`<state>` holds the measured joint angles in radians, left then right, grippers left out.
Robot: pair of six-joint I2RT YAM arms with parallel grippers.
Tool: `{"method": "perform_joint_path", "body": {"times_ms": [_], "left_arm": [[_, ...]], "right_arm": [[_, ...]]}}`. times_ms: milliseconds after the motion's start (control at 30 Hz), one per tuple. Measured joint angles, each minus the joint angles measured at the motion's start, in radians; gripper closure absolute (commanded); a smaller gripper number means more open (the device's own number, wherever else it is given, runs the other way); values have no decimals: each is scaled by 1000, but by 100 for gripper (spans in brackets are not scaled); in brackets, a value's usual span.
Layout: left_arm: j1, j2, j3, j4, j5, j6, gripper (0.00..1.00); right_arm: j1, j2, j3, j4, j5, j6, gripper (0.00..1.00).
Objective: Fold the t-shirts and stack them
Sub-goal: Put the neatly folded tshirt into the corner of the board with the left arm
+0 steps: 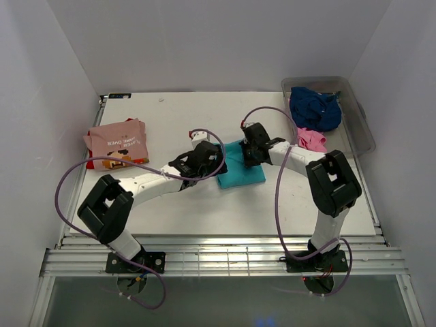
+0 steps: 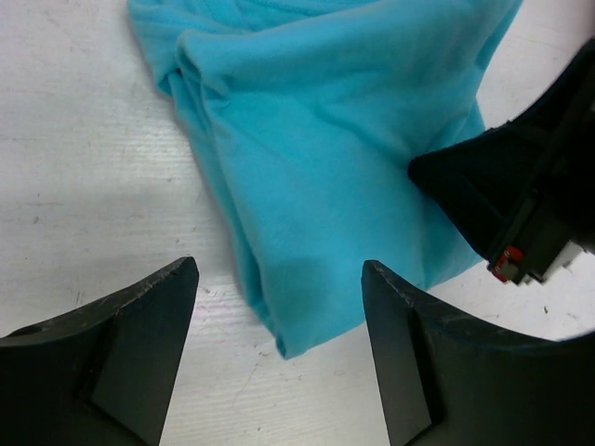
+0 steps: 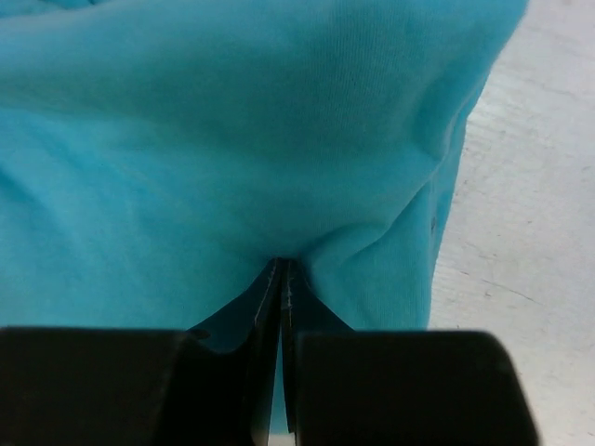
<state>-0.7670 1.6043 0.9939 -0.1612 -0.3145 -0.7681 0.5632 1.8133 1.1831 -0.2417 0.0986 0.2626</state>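
A folded turquoise t-shirt lies mid-table. My left gripper hovers at its left edge. In the left wrist view that gripper is open, and a corner of the turquoise cloth lies between its fingers, untouched. My right gripper sits over the shirt's far side. In the right wrist view it is shut on a pinch of the turquoise fabric, which puckers at the tips. A folded salmon-pink t-shirt with white lettering rests at the left on a red one.
A clear grey plastic tub stands at the back right with a navy t-shirt in it. A bright pink t-shirt hangs over its near-left side. The right gripper's black body crowds the right of the left wrist view.
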Motion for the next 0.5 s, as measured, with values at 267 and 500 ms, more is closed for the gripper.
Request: {"method": "perform_joint_path", "body": {"times_ms": [267,500], "left_arm": [[95,-60,-172,169,153,-8,2],[164,-27,-209,348,340,-23,2]], "right_arm": [[0,55,-3,14,7,16,92],[2,48,-20,35,11,19,92]]}}
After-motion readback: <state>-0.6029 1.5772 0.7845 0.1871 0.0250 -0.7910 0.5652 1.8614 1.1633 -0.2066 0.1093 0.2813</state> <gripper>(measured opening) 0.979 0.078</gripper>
